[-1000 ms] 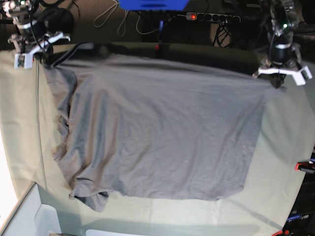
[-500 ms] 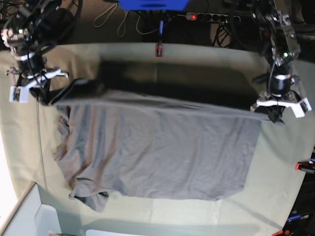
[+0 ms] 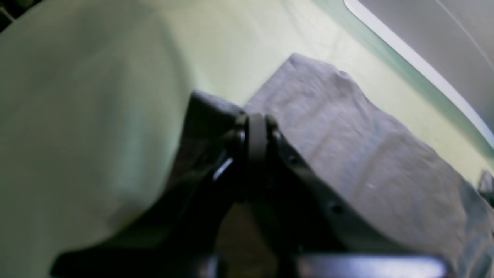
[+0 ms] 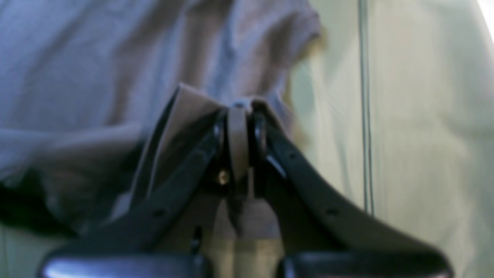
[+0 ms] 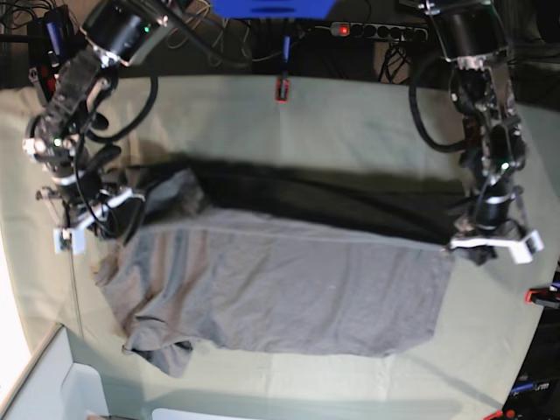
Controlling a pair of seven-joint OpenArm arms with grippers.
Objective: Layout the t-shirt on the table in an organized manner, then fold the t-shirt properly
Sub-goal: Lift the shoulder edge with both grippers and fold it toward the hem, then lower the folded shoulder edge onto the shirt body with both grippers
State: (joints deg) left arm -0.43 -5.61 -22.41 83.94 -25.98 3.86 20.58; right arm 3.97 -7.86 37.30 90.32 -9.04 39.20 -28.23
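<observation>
The grey t-shirt (image 5: 280,293) lies on the table (image 5: 350,122) with its far edge lifted and carried over its near part. My left gripper (image 5: 479,248) is shut on the shirt's right corner, seen in the left wrist view (image 3: 256,131) with grey cloth (image 3: 366,162) trailing from it. My right gripper (image 5: 98,219) is shut on the shirt's left corner, seen in the right wrist view (image 4: 239,131) with cloth (image 4: 115,58) hanging beyond. The raised edge casts a dark shadow across the table.
A red-orange clamp (image 5: 282,89) sits at the table's far edge, another (image 5: 541,297) at the right edge. A power strip (image 5: 376,31) and cables lie behind the table. A white box (image 5: 52,385) stands at the near left corner.
Both grippers have moved toward the near side of the table, carrying the shirt's far edge over its body. The visible shirt area has become shorter.
</observation>
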